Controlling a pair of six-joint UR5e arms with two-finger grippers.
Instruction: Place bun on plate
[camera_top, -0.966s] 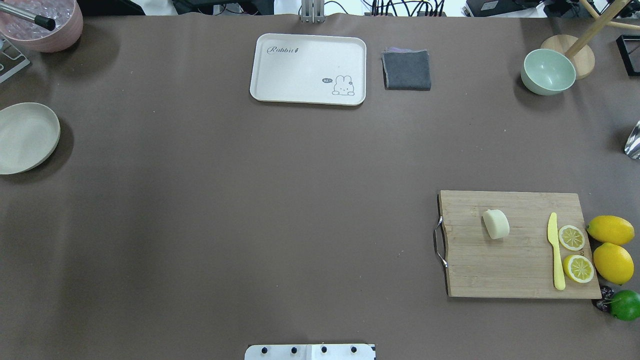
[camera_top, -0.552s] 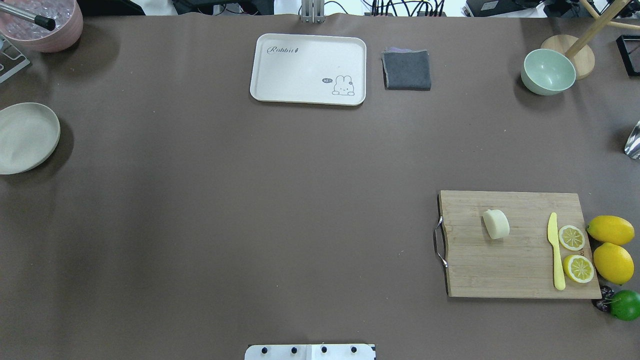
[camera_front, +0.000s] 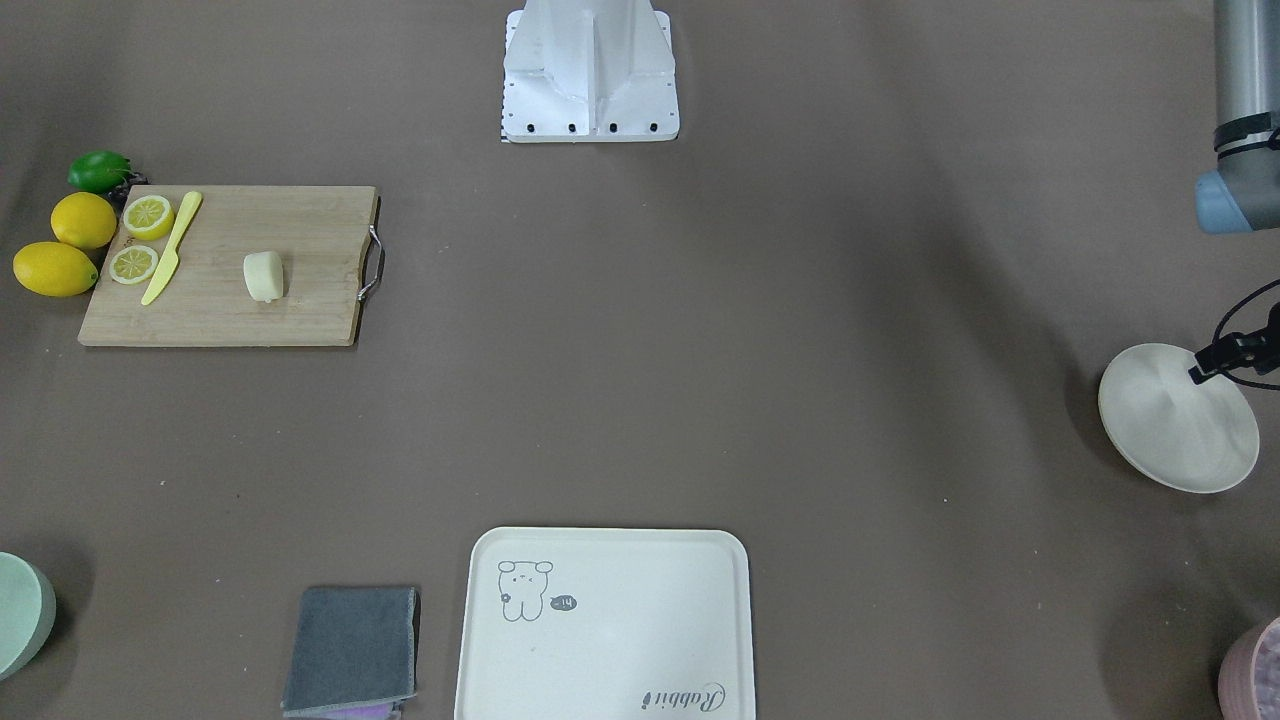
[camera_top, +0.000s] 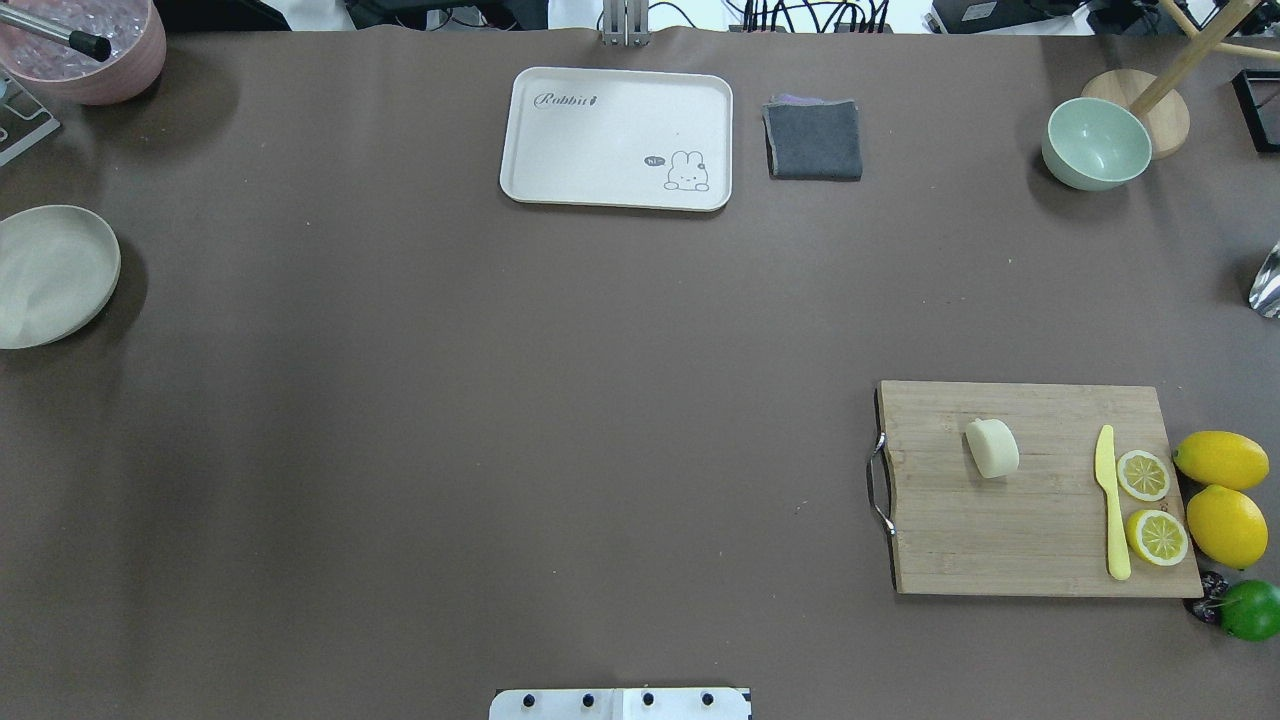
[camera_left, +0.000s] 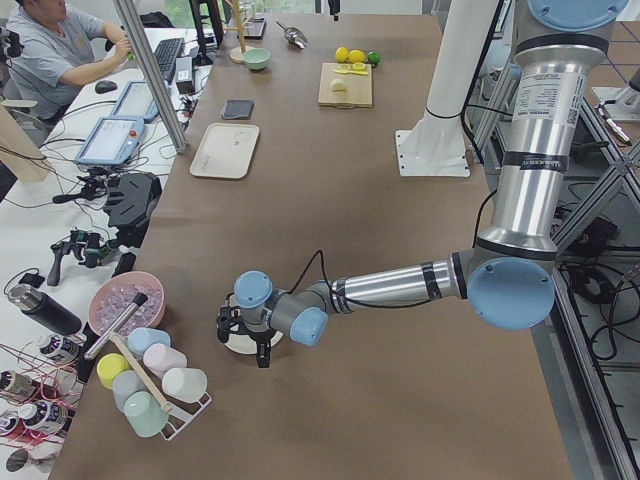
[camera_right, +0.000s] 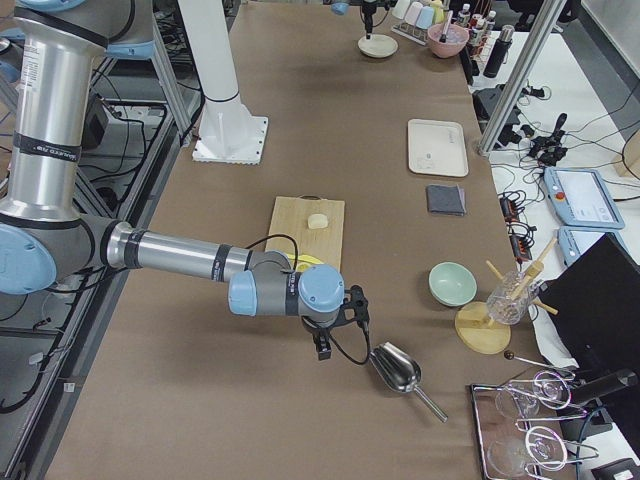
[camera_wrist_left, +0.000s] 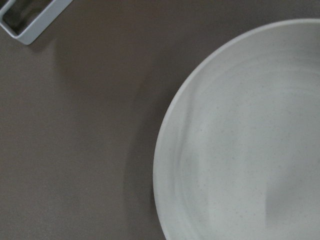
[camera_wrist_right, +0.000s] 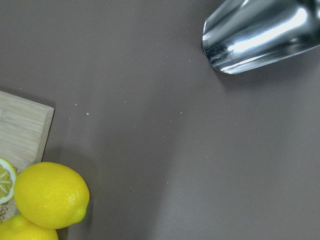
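While the bun (camera_top: 991, 448) lay on the board (camera_top: 1040, 540) at lower right, far from the plate (camera_top: 50, 275) at left, the left hand (camera_left: 245, 340) and right hand (camera_right: 328, 340) were both wide open. It looked light and soft, suiting a gentle pinch across its flat sides.

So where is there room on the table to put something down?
The wide brown middle is bare, between the plate on the left, the tray at the far edge and the cutting board on the right. The plate is empty too. Crowded: the board's right end, with knife, lemon slices, lemons and lime.
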